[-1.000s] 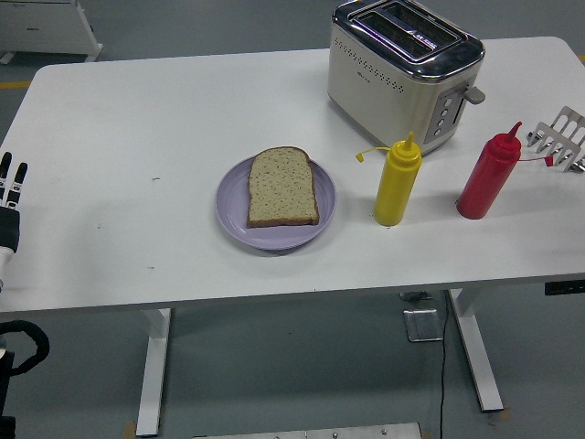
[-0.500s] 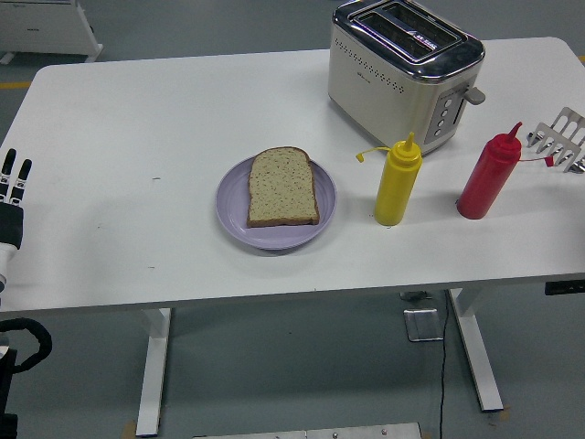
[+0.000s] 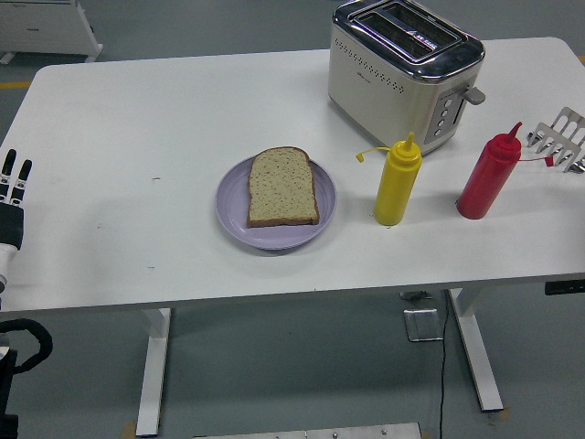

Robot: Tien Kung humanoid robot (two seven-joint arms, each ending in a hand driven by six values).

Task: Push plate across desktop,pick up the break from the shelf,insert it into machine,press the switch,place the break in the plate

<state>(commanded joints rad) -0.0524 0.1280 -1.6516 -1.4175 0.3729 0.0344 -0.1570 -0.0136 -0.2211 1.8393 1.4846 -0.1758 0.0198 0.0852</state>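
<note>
A slice of brown bread (image 3: 283, 187) lies flat on a lilac plate (image 3: 232, 212) near the middle of the white table. The cream and chrome toaster (image 3: 402, 69) stands at the back right, both slots empty, its lever (image 3: 474, 94) on the right side. A metal rack (image 3: 564, 138) sits at the right edge with no bread visible in it. My left hand (image 3: 11, 197) hovers at the far left edge, fingers straight and holding nothing, far from the plate. My right hand is out of view.
A yellow squeeze bottle (image 3: 397, 181) stands just right of the plate, and a red squeeze bottle (image 3: 487, 175) stands further right, both in front of the toaster. The table's near edge (image 3: 292, 291) runs below the plate.
My left hand has barely moved at the picture's left edge. Everything on the table has stayed put.
</note>
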